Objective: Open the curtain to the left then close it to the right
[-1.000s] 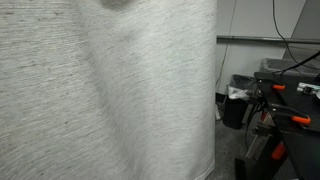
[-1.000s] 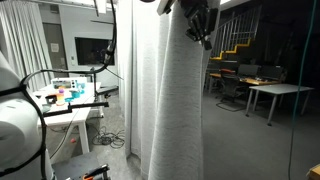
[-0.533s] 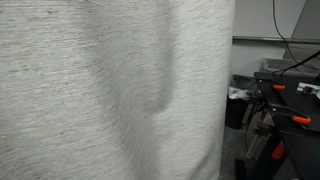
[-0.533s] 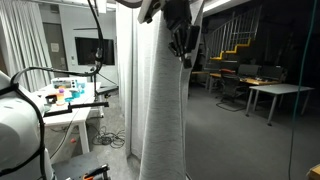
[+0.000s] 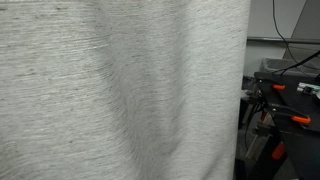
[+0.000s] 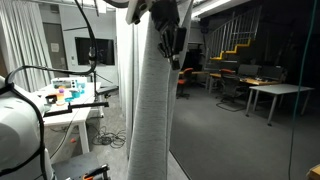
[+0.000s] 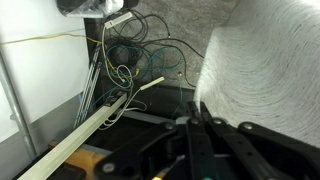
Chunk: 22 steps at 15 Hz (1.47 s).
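Logging the curtain (image 6: 148,120) bunched into a tall narrow column, running from the top of the frame down to the floor. Seeing the same fabric spread across nearly the whole width in an exterior view (image 5: 120,90), soft vertical folds showing.

Noting the gripper (image 6: 176,58) high on the column's right edge, against the cloth. Reading the fingers (image 7: 190,135) in the wrist view as drawn together, probably pinched on the curtain's edge (contact point too dark to confirm).

Recording tangled cables (image 7: 130,55) beside the fabric, a pale strip (image 7: 85,128) slanting below them. Marking a white table (image 6: 70,100) with coloured items left of the column, desks (image 6: 272,92) well apart on its right, orange clamps (image 5: 292,120) on dark equipment just past the curtain's free edge.
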{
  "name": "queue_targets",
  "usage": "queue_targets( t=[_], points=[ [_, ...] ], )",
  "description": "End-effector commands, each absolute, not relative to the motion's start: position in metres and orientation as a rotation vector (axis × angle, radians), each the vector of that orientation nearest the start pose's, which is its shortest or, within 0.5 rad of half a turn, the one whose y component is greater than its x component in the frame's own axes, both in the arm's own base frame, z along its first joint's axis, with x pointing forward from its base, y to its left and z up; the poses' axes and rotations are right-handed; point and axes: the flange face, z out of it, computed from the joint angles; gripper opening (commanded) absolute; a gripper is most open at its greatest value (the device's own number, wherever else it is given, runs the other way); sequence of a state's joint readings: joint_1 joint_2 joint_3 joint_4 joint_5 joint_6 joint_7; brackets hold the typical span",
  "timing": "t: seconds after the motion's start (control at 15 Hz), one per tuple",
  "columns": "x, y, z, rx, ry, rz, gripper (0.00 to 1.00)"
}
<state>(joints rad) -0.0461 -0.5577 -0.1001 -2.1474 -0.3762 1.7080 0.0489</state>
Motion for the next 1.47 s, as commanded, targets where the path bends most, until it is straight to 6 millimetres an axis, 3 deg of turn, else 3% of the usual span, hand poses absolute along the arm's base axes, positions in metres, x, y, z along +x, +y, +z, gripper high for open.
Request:
queue_targets(
  t=[0.0,0.27,0.6,1.0,1.4],
  points=[
    [0.364,-0.101,0.613,-3.392,0.245,-0.132,0.3],
    [0.363,-0.097,0.594,-3.335,0.211,-0.066,0.58],
    [0.353,-0.094,0.594,-3.333,0.224,0.011,0.97],
    [0.327,-0.09,0.607,-3.323,0.268,0.081,1.0],
    [0.305,-0.078,0.605,-3.29,0.28,0.19,1.0]
  ],
)
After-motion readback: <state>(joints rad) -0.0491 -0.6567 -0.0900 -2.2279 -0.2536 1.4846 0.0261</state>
